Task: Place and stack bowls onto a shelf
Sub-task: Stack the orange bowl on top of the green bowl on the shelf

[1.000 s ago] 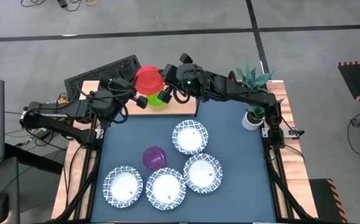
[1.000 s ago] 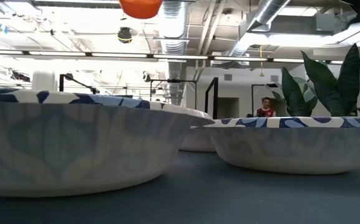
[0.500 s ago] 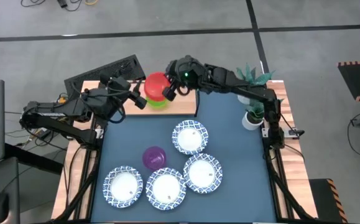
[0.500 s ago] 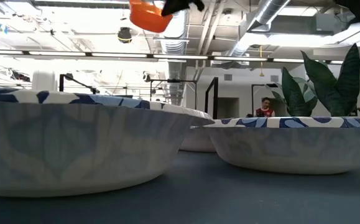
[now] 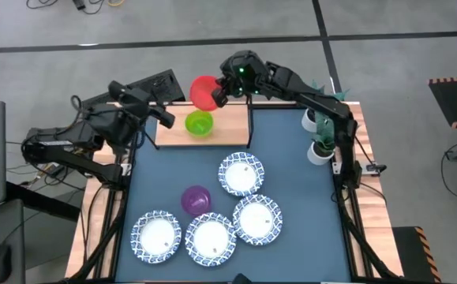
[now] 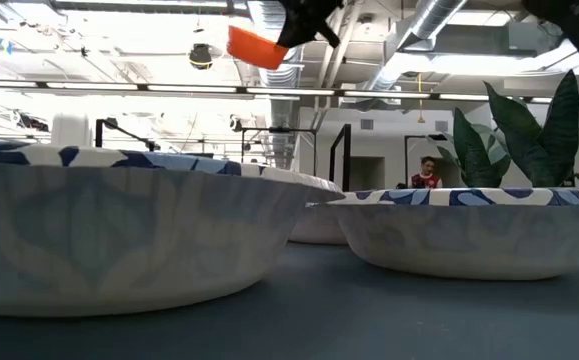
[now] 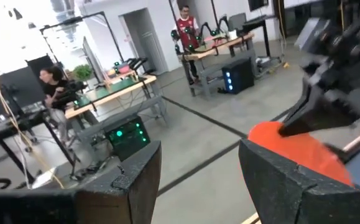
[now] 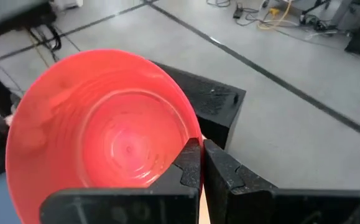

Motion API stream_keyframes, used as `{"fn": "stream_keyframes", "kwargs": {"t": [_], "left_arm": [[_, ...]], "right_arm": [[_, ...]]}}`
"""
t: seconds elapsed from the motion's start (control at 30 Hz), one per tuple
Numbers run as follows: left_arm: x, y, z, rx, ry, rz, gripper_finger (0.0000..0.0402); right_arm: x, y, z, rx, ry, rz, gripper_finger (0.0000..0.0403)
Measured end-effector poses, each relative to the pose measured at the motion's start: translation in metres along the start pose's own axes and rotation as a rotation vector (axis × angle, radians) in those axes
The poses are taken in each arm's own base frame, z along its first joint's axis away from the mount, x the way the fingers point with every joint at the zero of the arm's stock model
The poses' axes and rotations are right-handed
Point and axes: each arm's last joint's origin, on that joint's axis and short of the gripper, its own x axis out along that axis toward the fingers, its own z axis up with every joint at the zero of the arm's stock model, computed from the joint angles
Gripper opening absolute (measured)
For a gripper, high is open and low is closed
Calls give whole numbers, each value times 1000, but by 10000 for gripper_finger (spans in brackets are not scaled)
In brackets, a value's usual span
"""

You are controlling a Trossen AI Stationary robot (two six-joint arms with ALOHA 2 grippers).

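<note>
My right gripper (image 5: 222, 85) is shut on a red bowl (image 5: 204, 92), held in the air over the far edge of the wooden shelf (image 5: 224, 132). The bowl also shows in the low view (image 6: 257, 47) and the left wrist view (image 7: 304, 155). A green bowl (image 5: 199, 123) stands upright on the shelf board. My left gripper (image 5: 163, 116) is open and empty at the shelf's left end. A purple bowl (image 5: 196, 199) lies mouth up on the blue table, among several white blue-rimmed bowls (image 5: 241, 173). My right gripper pinches the red bowl's rim (image 8: 189, 134), one finger inside the bowl and one outside. The fingers come slanting down from the table's right side. The bowl is lifted clear and tipped on its side, its mouth (image 8: 105, 118) toward the wrist camera.
A white pot (image 5: 318, 150) with a green plant stands at the table's far right. A black slab (image 5: 133, 89) lies beyond the shelf's left end. The shelf's black post (image 5: 249, 126) stands at its right end. A person (image 6: 428, 172) is in the room behind.
My right gripper has carried the red bowl from over the green bowl toward the table's far edge and a little right, tipping it onto its side. The green bowl now shows whole on the shelf. My left gripper has drawn back toward the far left.
</note>
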Motion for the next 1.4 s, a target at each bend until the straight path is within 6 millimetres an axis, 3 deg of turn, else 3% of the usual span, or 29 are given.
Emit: {"fn": "stream_keyframes", "kwargs": {"t": [0.07,0.3,0.63,1.03,1.27,1.4], "left_arm": [[-2,8,3,-42,-8,2,204],[-12,36,4,-169,-19,-2,204],[-26,68,-10,-372,13,-130,204],[-34,84,-26,-475,91,-141,204],[-34,82,-28,-477,108,-139,204],[-34,82,-28,-478,107,-139,204]], "right_arm": [[8,-7,-4,23,40,28,24],[59,-1,-25,65,108,129,24],[107,4,-57,120,228,207,24],[111,-5,-55,149,217,216,24],[135,-19,-74,197,296,172,24],[139,-22,-79,210,336,178,24]]}}
